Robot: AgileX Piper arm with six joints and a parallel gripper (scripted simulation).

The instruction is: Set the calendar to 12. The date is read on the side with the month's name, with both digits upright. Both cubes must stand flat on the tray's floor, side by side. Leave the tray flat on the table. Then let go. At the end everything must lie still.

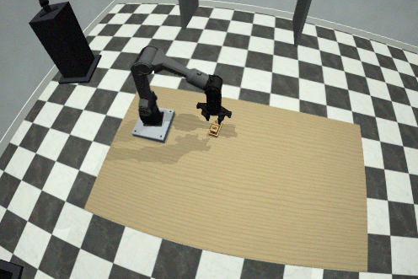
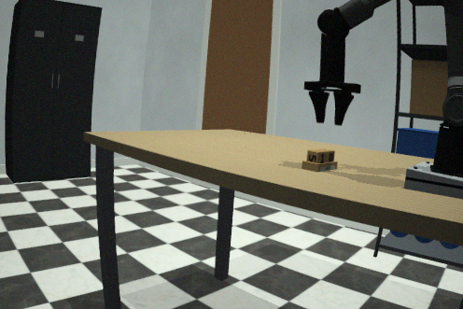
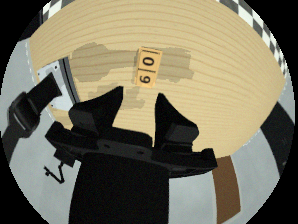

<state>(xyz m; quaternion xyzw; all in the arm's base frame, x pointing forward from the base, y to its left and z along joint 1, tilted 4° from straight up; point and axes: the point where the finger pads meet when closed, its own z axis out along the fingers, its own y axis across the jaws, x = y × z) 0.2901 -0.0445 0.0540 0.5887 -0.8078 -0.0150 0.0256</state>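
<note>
The wooden table [image 2: 243,158] carries the calendar tray [image 2: 318,165] and arm base [image 2: 431,178].

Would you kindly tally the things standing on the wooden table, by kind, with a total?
Number cubes: 2
Calendar tray: 1
Robot arm base plate: 1
Total: 4
The gripper hangs open above the cubes, holding nothing.
</note>
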